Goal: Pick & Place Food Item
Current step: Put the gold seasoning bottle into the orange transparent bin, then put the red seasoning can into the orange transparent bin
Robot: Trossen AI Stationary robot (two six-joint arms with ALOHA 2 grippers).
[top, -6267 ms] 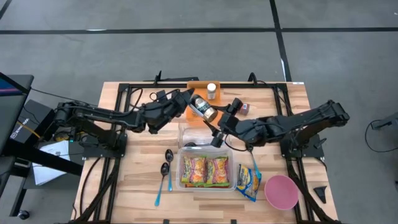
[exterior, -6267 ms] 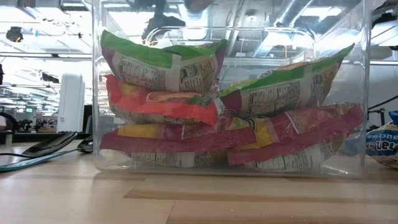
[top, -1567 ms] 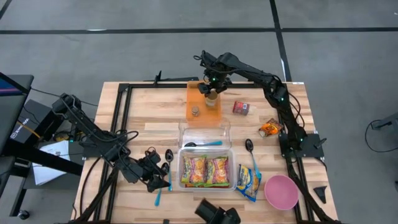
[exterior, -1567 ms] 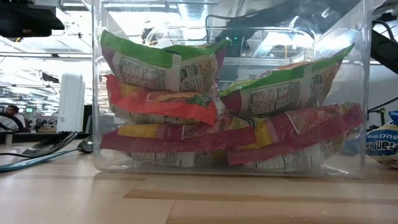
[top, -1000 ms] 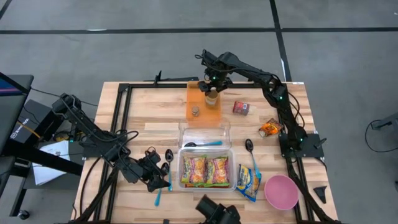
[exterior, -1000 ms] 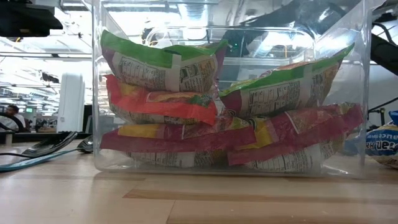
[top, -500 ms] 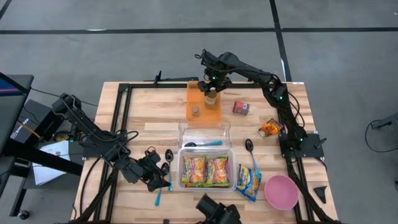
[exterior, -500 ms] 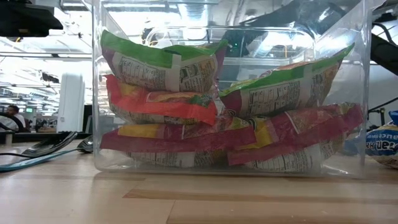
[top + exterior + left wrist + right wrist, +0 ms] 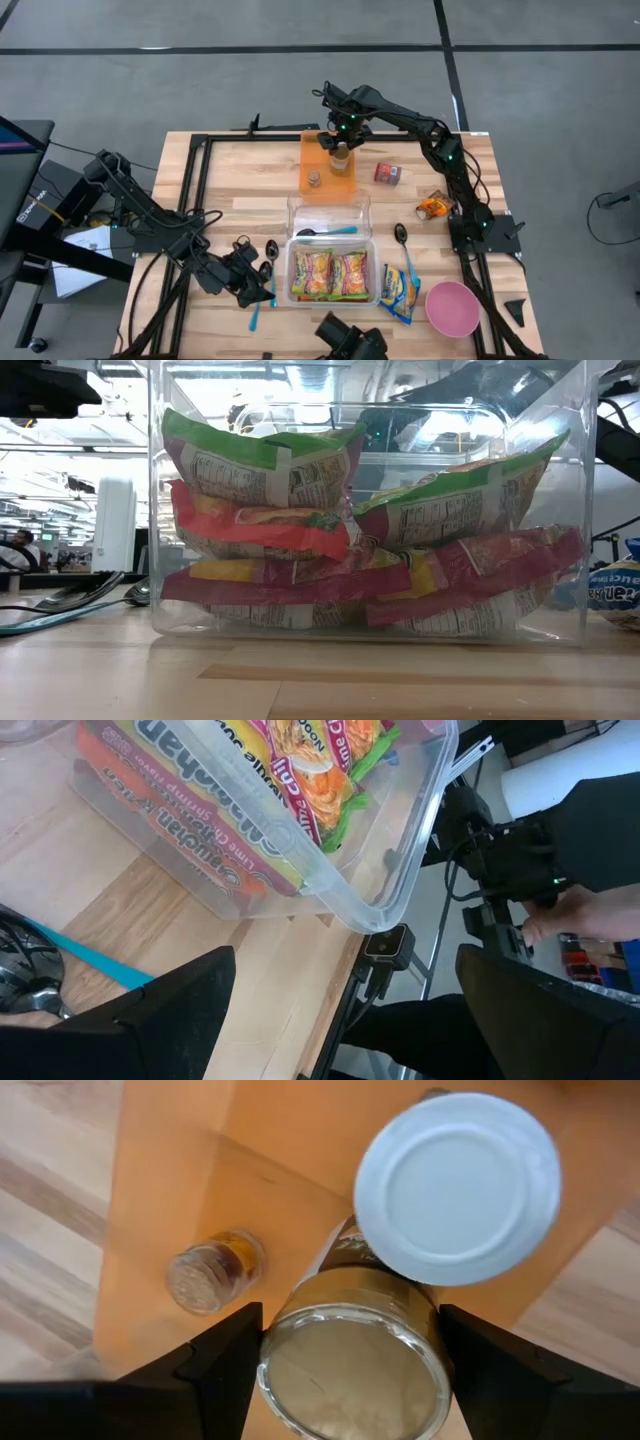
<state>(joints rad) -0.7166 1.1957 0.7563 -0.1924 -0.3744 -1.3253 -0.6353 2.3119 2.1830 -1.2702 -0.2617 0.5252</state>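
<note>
- The right gripper point(image 9: 341, 141) is reached out over the far part of the wooden worktop point(image 9: 230, 180), above the flat orange plastic tray point(image 9: 316, 158).
- In the right wrist view its two dark fingers point(image 9: 225, 1360) stand on either side of a brown-labelled glass jar with a gold lid point(image 9: 350, 1348), apparently clamped on its sides; the jar is over the orange tray, though whether its base rests on the tray cannot be told.
- Just beside the jar stand a taller container with a plain white round lid point(image 9: 458, 1185) and a small clear glass bottle with a cork stopper point(image 9: 213, 1270), both on the same tray.
- Handling, as a judgement: the jar looks rigid and fairly heavy, with smooth glass that could slip and would break if dropped. A firm hold across the body below the lid, kept upright, seems safest.
- The white-lidded neighbour is very close, so any sideways move risks knocking it.
- The left gripper point(image 9: 252, 281) waits raised near the front of the worktop, beside the dark spoons point(image 9: 268, 258) and the clear plastic bin of noodle packets point(image 9: 332, 273); its fingers point(image 9: 170, 1005) are spread apart with nothing between them.
</note>
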